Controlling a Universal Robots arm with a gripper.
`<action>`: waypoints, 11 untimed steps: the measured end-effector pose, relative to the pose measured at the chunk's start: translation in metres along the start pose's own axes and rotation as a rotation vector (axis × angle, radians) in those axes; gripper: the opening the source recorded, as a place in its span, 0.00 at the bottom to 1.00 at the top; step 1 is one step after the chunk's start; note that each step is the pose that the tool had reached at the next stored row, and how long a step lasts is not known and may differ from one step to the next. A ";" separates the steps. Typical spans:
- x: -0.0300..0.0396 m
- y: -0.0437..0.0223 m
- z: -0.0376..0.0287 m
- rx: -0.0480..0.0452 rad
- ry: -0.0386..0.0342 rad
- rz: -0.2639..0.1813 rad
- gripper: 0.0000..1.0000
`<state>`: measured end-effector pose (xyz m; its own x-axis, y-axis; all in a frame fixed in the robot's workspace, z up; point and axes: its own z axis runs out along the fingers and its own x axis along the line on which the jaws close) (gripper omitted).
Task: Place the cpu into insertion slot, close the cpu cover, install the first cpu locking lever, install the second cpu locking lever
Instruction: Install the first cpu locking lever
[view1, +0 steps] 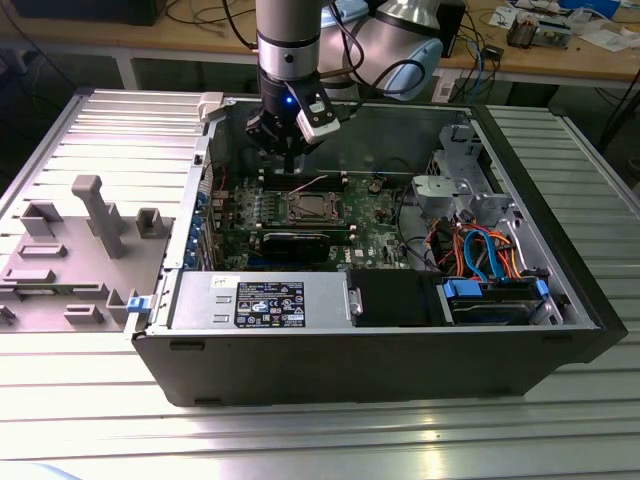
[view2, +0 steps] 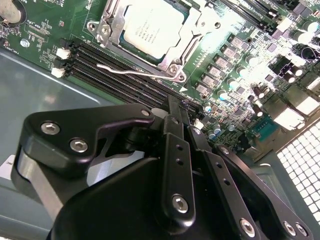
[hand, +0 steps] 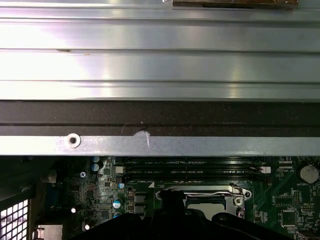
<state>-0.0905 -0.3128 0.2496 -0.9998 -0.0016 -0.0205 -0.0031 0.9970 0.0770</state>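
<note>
**CPU seated under closed cover; gripper hanging over the memory slots**

The cpu is sitting in the slot on the board, with the cover lying flat around it. The gripper is hanging beside the socket, apart from it, over the memory slots. Its fingers are pressing together, clenched on nothing.

Count: one cpu, one cover, one lever showing in the second wrist view, lying along the socket's edge next to the memory slots. Four memory slots are running parallel there.

In the exterior view the arm is coming straight down into the open case, gripper pointing down just behind the socket.
</note>
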 end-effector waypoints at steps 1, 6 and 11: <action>0.0000 0.0000 0.0000 0.0000 0.0000 0.000 0.11; -0.0001 0.0000 0.0003 -0.0080 -0.0003 0.000 0.11; 0.0000 0.0000 0.0002 -0.0109 0.0000 0.000 0.11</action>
<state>-0.0905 -0.3128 0.2494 -0.9998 -0.0014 -0.0205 -0.0032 0.9961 0.0879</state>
